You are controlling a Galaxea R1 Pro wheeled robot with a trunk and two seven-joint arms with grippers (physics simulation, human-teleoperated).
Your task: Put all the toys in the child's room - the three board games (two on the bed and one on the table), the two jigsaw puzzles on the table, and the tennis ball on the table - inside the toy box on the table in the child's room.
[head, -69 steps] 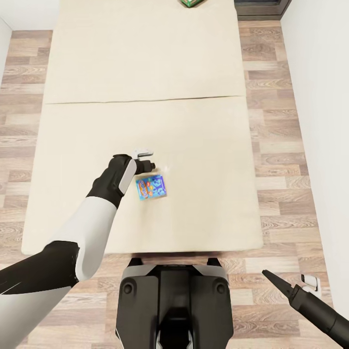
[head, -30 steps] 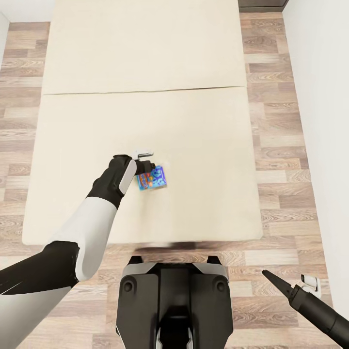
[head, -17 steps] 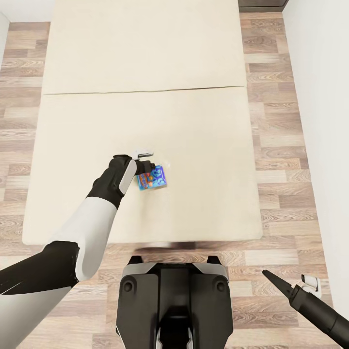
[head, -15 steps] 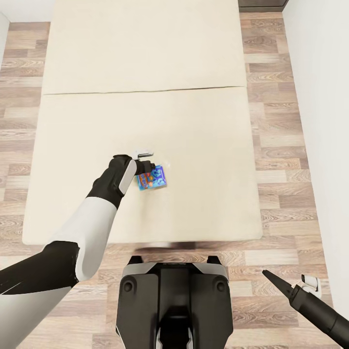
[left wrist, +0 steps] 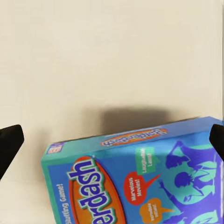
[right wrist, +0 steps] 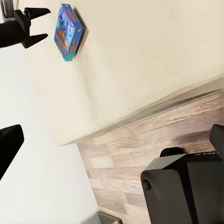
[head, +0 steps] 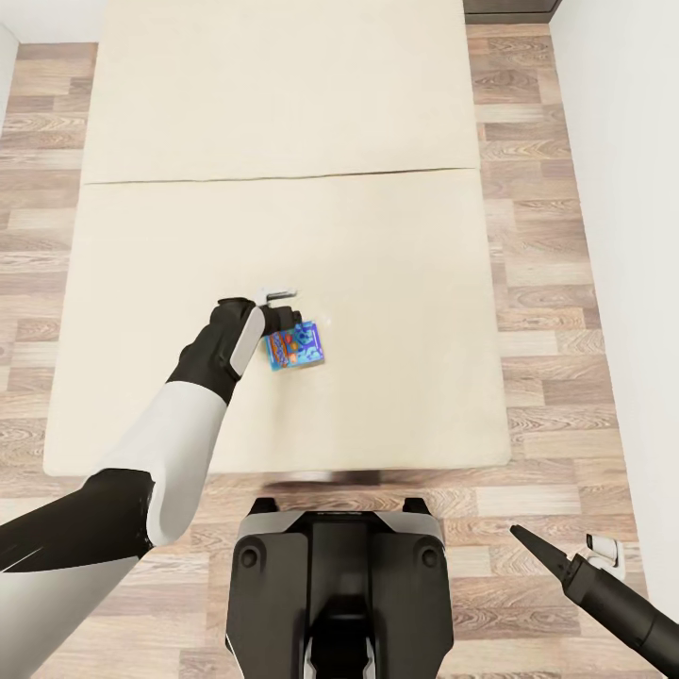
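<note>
1. I am looking down from the head camera at the bed (head: 377,113) – a cream mattress with a thin seam across it, plank floor (head: 538,283) showing on both sides.
2. My left arm is reaching out over the near half of the bed, with the left gripper (head: 283,318) sitting right at the game box (head: 296,346).
3. The box – blue, with orange lettering – is lying on the near half of the mattress, nearer me than the seam and about midway across the bed.
4. In the left wrist view the left fingers (left wrist: 9,142) are standing spread, one dark tip at each edge of the picture, and the box (left wrist: 140,182) is sitting between them with its printed face towards the camera; I am not seeing either tip touching it.
5. The right wrist view is showing the box (right wrist: 67,31) lying flat on the mattress, with the left gripper (right wrist: 39,25) just beside it, apart from it.
6. My right arm is hanging low over the floor beside the base (head: 335,594), well apart from the bed, the right gripper (head: 528,542) pointing towards the mattress.
7. In its wrist view the right fingers (right wrist: 9,142) are spread wide, with nothing between them.
</note>
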